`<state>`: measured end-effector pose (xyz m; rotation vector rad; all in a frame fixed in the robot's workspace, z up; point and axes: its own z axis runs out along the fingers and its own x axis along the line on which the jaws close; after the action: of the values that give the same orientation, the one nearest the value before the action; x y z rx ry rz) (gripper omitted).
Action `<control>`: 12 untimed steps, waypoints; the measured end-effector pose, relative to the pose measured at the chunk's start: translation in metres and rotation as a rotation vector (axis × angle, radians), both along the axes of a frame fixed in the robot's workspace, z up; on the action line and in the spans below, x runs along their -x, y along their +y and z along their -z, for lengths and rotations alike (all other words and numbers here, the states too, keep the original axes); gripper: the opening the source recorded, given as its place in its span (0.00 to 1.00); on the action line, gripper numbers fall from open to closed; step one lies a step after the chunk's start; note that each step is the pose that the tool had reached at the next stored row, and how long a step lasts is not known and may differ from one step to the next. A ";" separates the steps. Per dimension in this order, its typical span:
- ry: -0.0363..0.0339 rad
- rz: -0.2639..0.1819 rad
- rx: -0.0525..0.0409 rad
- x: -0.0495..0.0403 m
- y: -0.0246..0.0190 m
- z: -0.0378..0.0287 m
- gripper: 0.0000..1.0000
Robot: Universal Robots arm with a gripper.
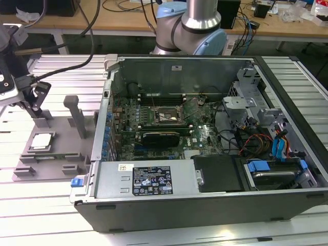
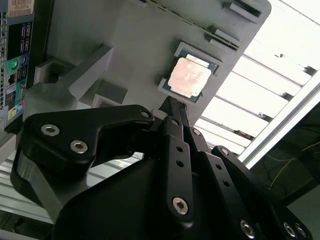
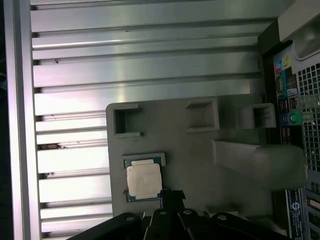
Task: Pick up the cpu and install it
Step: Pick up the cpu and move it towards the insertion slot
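In the exterior view the upper edge cuts off the arm (image 1: pixel 202 23), the left edge the gripper (image 1: pixel 37 108)

fixture (image 3: pixel 200 150): plain matte grey
cpu (image 3: pixel 144 180), on the fixture: pale silver top, green rim
my gripper (image 2: pixel 171 104): black, silver screws (image 2: pixel 180 205)
table (image 3: pixel 125 65), around the fixture: ribbed silver

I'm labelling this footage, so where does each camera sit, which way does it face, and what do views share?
Exterior view: off the arm, looking down over the open computer case toward the arm base; gripper at the exterior view's left.
First wrist view: on the wrist, facing the cpu on the grey fixture; gripper tip shows.
Second wrist view: on the wrist, looking along the gripper at the cpu.
Shared by all: cpu, fixture, gripper.
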<state>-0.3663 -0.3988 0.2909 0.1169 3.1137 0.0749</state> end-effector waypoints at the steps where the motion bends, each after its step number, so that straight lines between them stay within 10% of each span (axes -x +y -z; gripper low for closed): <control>1: -0.0002 0.000 -0.0001 0.0020 0.0000 0.0023 0.11; 12: -0.0002 0.000 -0.0001 0.0161 -0.0014 0.0230 0.11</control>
<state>-0.3824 -0.4002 0.2678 0.1166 3.1136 0.0751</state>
